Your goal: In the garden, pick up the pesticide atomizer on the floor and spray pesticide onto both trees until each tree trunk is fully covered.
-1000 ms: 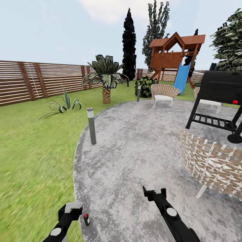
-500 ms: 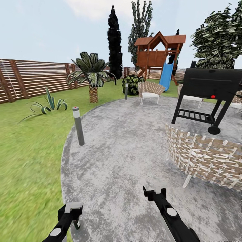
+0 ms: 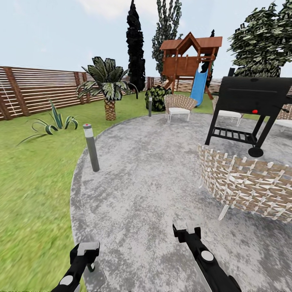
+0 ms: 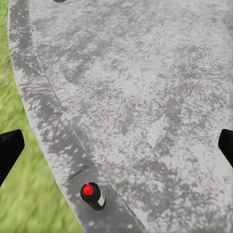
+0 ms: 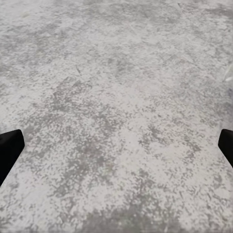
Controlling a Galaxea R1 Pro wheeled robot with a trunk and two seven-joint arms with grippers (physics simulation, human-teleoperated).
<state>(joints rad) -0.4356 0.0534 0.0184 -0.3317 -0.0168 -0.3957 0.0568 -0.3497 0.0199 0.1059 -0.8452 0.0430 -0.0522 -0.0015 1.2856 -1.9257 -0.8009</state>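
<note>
- Atomizer [image 4: 92, 195]: small dark bottle w/ red cap, standing on the darker edge band of the grey paving [image 3: 154, 178], right where paving meets lawn [image 3: 32, 182]. Head view: only a bit of it [image 3: 92, 267] peeks out just beside the left gripper [image 3: 85, 253].
- L gripper: fingers [image 4: 9, 150] spread wide, nothing between them; hangs above the atomizer, not touching.
- R gripper [image 3: 187, 233]: also spread wide, empty, over bare paving; fingertips [image 5: 9, 148] at the frame edges in the wrist view.
- Grey bollard [image 3: 91, 148] at the paving's edge, a 2nd one [image 3: 150, 106] further back.
- Woven chair [image 3: 247, 184] near the right arm, black grill [image 3: 247, 109] behind it.
- Far side: palm [image 3: 107, 87], wooden playhouse w/ blue slide [image 3: 190, 61], slat fence [image 3: 36, 91], dark conifer [image 3: 135, 48], leafy tree crown [image 3: 263, 44] at right.
- Trunks: can't tell, hidden behind the grill/playhouse.
</note>
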